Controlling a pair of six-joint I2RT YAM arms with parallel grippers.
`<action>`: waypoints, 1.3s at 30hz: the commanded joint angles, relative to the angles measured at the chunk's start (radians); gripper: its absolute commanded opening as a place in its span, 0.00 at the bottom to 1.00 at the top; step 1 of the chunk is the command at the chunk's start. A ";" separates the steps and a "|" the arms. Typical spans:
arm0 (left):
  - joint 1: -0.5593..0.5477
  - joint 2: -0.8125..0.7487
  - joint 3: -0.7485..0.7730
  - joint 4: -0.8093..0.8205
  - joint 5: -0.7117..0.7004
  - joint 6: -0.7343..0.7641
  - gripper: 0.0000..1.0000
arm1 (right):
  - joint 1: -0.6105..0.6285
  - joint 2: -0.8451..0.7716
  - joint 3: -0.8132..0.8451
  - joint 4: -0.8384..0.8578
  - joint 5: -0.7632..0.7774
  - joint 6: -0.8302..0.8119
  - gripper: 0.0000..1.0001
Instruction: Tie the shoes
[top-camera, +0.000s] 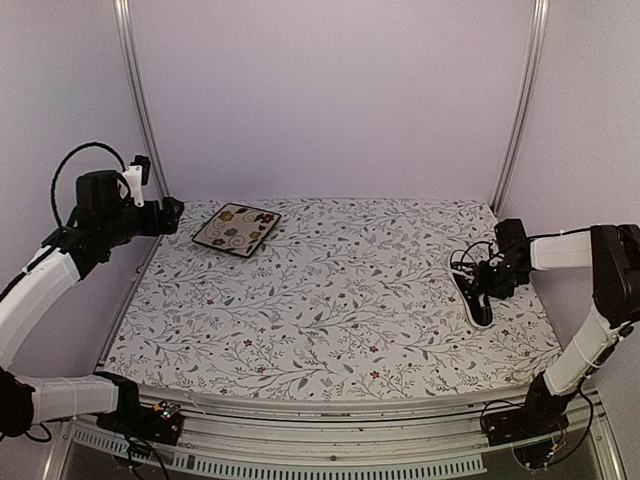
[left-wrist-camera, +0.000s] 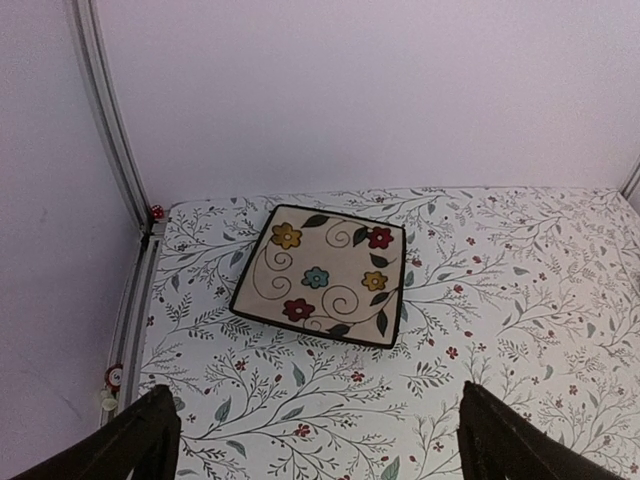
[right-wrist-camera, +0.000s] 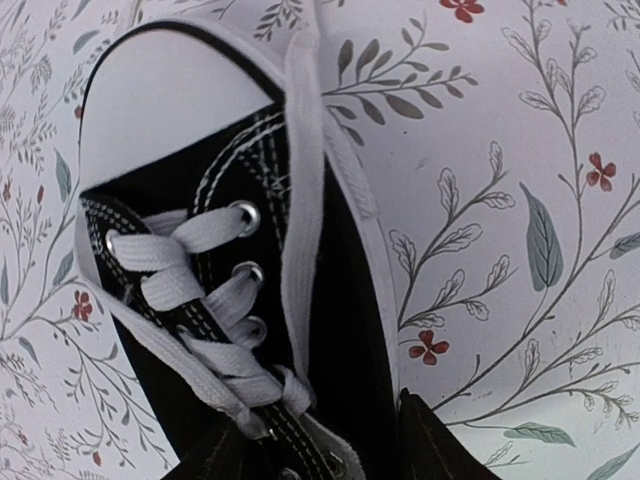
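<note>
Straddling the laces (right-wrist-camera: 190, 240) of the sneaker (right-wrist-camera: 345, 330) with fingers (right-wrist-camera: 432, 448) apart, the right tool (right-wrist-camera: 330, 452) is risking pinching canvas instead of lace, the left tool (left-wrist-camera: 320, 432) hanging wide open.

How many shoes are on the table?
1. The black sneaker with white laces lies near the right edge of the table. No second shoe shows in any view, though one could sit outside the pictures.
</note>
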 joint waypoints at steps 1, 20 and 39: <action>0.005 0.009 -0.008 -0.005 0.001 0.012 0.97 | 0.016 0.010 -0.001 0.028 -0.024 -0.036 0.39; 0.005 0.044 -0.009 -0.006 0.006 0.011 0.97 | 0.254 -0.162 -0.057 -0.052 -0.065 0.133 0.02; 0.005 0.065 -0.014 -0.001 0.023 0.016 0.97 | 0.811 -0.122 -0.107 0.239 0.020 0.820 0.23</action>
